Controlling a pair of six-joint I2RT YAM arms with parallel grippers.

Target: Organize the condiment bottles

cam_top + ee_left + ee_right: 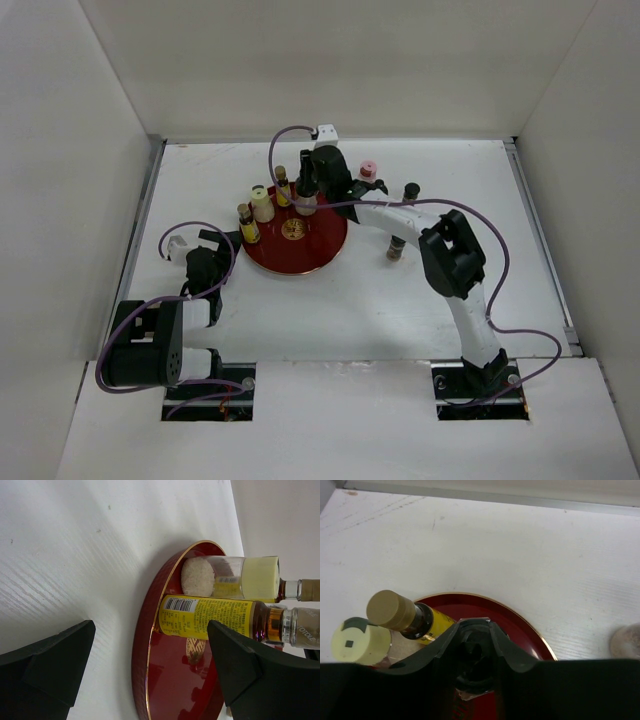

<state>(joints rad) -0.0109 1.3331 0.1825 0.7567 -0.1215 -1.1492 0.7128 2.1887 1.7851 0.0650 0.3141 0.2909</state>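
**White table** (350, 310), walled on three sides. Directly on it, left of centre and toward the far edge, we see a round red tray (322, 252) with a gilt rim. To the tray's right we mark three bottles standing on the bare top. A pink-capped bottle (367, 171) is farthest back, with a black-capped bottle (411, 191) near it. A brown-filled bottle (396, 249) stands nearer, partly hidden.

Red gold-rimmed tray (322, 246), yellow-labelled bottle (210, 617)
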